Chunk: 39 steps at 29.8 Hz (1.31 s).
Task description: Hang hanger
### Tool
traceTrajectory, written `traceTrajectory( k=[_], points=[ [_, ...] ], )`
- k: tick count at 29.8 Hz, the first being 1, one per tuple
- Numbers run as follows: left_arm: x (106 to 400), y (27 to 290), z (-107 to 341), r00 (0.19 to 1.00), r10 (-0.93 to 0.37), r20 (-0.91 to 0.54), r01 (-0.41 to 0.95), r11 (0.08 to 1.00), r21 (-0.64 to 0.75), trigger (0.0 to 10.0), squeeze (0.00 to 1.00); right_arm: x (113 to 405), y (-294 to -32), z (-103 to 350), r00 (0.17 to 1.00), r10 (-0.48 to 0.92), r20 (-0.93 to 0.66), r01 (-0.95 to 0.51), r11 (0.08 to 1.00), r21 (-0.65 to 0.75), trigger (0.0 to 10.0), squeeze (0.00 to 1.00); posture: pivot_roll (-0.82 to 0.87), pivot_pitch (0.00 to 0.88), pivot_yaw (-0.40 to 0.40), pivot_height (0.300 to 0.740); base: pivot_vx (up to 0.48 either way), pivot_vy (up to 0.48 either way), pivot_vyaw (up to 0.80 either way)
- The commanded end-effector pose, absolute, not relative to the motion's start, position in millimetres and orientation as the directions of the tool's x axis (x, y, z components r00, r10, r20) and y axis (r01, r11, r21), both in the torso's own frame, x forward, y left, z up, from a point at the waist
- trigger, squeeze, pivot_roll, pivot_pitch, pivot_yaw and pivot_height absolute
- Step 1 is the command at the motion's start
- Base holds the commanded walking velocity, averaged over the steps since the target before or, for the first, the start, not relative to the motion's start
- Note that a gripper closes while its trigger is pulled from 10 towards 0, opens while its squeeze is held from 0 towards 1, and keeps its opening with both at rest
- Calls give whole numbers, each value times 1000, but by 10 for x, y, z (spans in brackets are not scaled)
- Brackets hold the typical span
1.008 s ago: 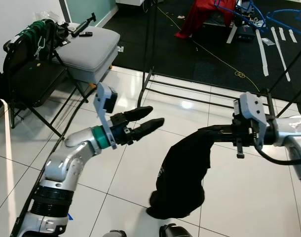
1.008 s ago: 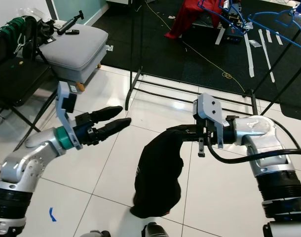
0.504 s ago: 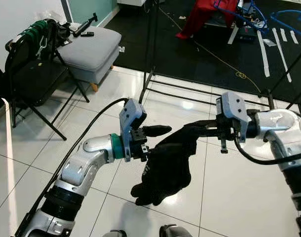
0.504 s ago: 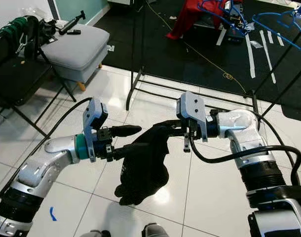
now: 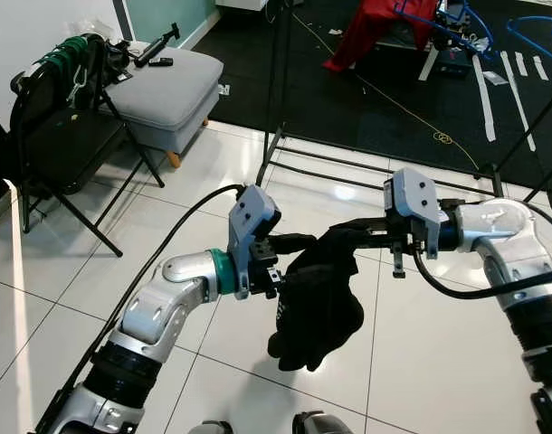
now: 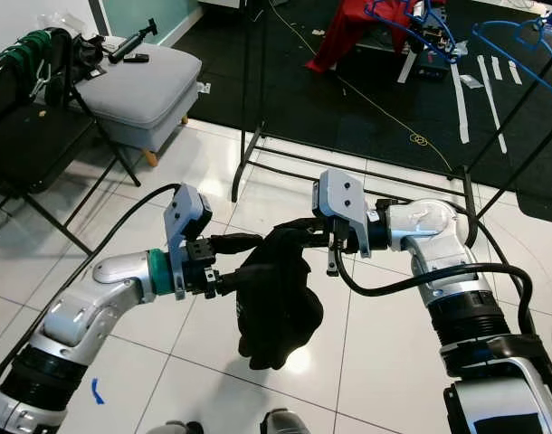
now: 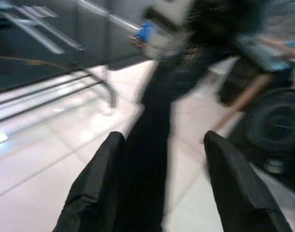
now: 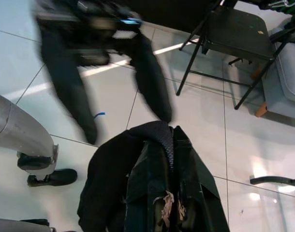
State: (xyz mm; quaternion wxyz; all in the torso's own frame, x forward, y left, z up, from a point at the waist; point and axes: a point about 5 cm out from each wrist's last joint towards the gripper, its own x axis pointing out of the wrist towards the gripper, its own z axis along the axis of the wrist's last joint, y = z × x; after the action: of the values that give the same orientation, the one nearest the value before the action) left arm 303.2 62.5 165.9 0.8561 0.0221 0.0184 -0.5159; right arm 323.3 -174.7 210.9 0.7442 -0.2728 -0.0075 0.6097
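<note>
Left eye view: a crumpled black fabric garment point(image 5: 317, 303) is held in mid-air above the glossy white tiled floor point(image 5: 439, 362), between the two silver arms. The right tool point(image 5: 348, 240) is clenched on the garment's top edge, and the cloth hangs down from there in a bunched mass. The hanger itself cannot be made out among the folds. The left tool point(image 5: 290, 262) is brought against the garment from the robot's left, its long black fingers point(image 7: 96, 188) spread apart on either side of the dark cloth, as seen in the blurred left wrist view; whether they are pressing on it cannot be told. In the right wrist view the garment point(image 8: 157, 188) is seen draped close under the tool. Behind the arms a thin black metal clothes rack point(image 5: 285, 117) is stood at the edge of the dark carpet point(image 5: 375, 90). To the robot's left a grey cushioned stool point(image 5: 163, 95) and a black folding chair point(image 5: 54, 145) are placed, and a red cloth point(image 5: 362, 32) is seen on the carpet further off
</note>
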Motion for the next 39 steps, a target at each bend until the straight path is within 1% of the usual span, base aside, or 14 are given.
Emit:
traceTrajectory(
  k=[1, 2, 6, 12, 14, 16, 17, 18, 19, 20, 21, 35, 39],
  points=[
    [3069, 594, 1628, 508, -859, -62, 862, 505, 52, 10000, 0, 3217, -1679, 2152, 221, 924, -312, -904, 74, -421, 0, 0, -110, 57, 10, 740, 0, 0, 0],
    [3078, 579, 1629, 516, -855, -56, 857, 513, 52, 10000, 0, 3208, -1669, 2153, 212, 926, -312, -906, 67, -418, 0, 0, -110, 58, 9, 740, 0, 0, 0],
    [3067, 548, 1637, 506, -861, -57, 862, 505, 36, 10000, 0, 3198, -1654, 2142, 194, 928, -318, -910, 49, -412, 0, 0, -109, 60, 8, 740, 0, 0, 0],
    [3069, 530, 1619, 505, -861, -61, 863, 504, 33, 10000, 0, 3191, -1644, 2142, 187, 929, -318, -911, 44, -409, 0, 0, -109, 60, 8, 740, 0, 0, 0],
    [3055, 525, 1569, 485, -870, -91, 875, 482, 48, 10000, 0, 3188, -1635, 2143, 184, 930, -318, -912, 40, -409, 0, 0, -108, 57, 9, 740, 0, 0, 0],
    [3055, 525, 1569, 485, -870, -91, 875, 482, 48, 10000, 0, 3188, -1635, 2143, 184, 930, -318, -912, 40, -409, 0, 0, -108, 57, 9, 740, 0, 0, 0],
    [3040, 532, 1530, 468, -876, -118, 884, 465, 57, 10000, 0, 3186, -1631, 2146, 181, 931, -317, -912, 38, -409, 0, 0, -108, 57, 9, 740, 0, 0, 0],
    [3032, 541, 1503, 460, -878, -133, 888, 456, 60, 7176, 0, 3184, -1627, 2150, 179, 931, -317, -912, 36, -409, 0, 0, -108, 56, 9, 740, 0, 0, 0],
    [3033, 552, 1491, 458, -878, -140, 889, 454, 62, 3255, 0, 3184, -1625, 2155, 178, 932, -316, -912, 35, -409, 0, 0, -108, 54, 8, 740, 0, 0, 0],
    [3033, 552, 1491, 458, -878, -140, 889, 454, 62, 3255, 0, 3184, -1625, 2155, 178, 932, -316, -912, 35, -409, 0, 0, -108, 54, 8, 740, 0, 0, 0],
    [3038, 560, 1490, 460, -877, -140, 888, 456, 62, 0, 0, 3183, -1623, 2158, 177, 932, -316, -912, 34, -408, 0, 0, -108, 54, 8, 740, 0, 0, 0],
    [3089, 599, 1549, 472, -874, -115, 882, 466, 75, 0, 0, 3179, -1622, 2152, 175, 931, -321, -913, 31, -408, 0, 0, -103, 38, 9, 740, 0, 0, 0],
    [3082, 553, 1577, 454, -887, -85, 891, 449, 67, 0, 0, 3162, -1612, 2138, 163, 930, -328, -916, 19, -401, 0, 0, -103, 31, 10, 740, 0, 0, 0]
  ],
)
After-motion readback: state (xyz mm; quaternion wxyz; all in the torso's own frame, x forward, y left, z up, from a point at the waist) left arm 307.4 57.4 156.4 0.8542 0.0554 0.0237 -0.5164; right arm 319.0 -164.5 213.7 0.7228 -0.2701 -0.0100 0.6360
